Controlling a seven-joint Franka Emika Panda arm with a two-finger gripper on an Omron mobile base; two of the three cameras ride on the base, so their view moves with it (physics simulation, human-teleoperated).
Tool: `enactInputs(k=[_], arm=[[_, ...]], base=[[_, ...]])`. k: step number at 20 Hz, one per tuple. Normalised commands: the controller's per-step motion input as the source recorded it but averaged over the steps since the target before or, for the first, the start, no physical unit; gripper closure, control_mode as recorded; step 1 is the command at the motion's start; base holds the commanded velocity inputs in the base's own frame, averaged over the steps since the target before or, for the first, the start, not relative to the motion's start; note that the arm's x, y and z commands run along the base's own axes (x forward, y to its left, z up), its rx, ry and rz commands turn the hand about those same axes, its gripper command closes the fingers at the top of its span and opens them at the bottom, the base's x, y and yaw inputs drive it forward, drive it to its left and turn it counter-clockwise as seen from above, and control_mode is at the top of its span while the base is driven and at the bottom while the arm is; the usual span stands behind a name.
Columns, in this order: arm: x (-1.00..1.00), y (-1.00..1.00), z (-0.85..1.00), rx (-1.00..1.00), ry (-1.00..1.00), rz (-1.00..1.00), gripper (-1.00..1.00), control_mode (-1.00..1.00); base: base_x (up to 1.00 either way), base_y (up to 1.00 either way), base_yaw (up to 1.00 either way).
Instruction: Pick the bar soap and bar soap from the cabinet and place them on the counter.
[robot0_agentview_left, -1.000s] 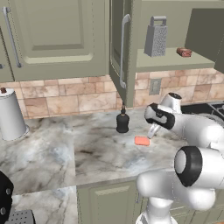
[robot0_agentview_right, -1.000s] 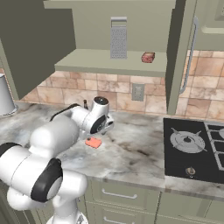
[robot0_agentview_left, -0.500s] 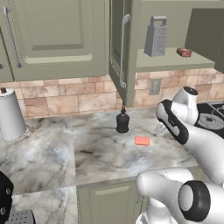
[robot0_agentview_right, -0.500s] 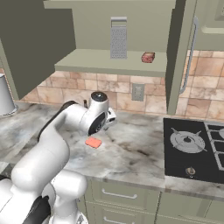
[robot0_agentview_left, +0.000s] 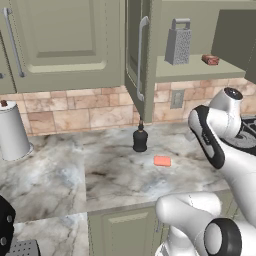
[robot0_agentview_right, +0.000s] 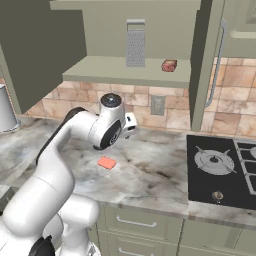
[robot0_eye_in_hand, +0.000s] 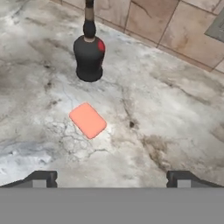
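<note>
My hand (robot0_eye_in_hand: 109, 177) is wide open and holds nothing. The orange soap (robot0_eye_in_hand: 88, 120) lies flat on the counter (robot0_eye_in_hand: 175, 118), black bottle (robot0_eye_in_hand: 89, 54) at its 12 o'clock.

Veined marble counter (robot0_eye_in_hand: 175, 109), matt salmon bar soap (robot0_eye_in_hand: 88, 120), glossy black bottle (robot0_eye_in_hand: 89, 54).

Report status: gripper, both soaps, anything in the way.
Gripper open, empty, above marble counter. Flat salmon-orange bar soap on counter; dark red-brown bar soap on cabinet shelf. Steel box grater beside it, apart.
</note>
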Motion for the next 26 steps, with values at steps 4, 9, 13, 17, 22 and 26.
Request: enactInputs(k=[4,9,13,17,22,26], arm=[[0.0,-0.26,0.66,0.0,-0.12,-0.13,-1.0,-1.0],[0.0,-0.2,0.68,0.0,-0.17,-0.09,-1.0,-1.0],[0.0,-0.12,0.64,0.01,-0.19,-0.07,-1.0,-1.0],[0.0,-0.09,0.62,0.03,-0.18,-0.08,-1.0,-1.0],[0.0,-0.09,0.64,0.0,-0.21,-0.08,-1.0,-1.0],[0.0,-0.1,0.71,0.0,-0.22,-0.09,-1.0,-1.0]], base=[[0.0,0.0,0.0],[0.0,0.0,0.0],[0.0,0.0,0.0],[0.0,0.0,0.0],[0.0,0.0,0.0],[0.0,0.0,0.0]])
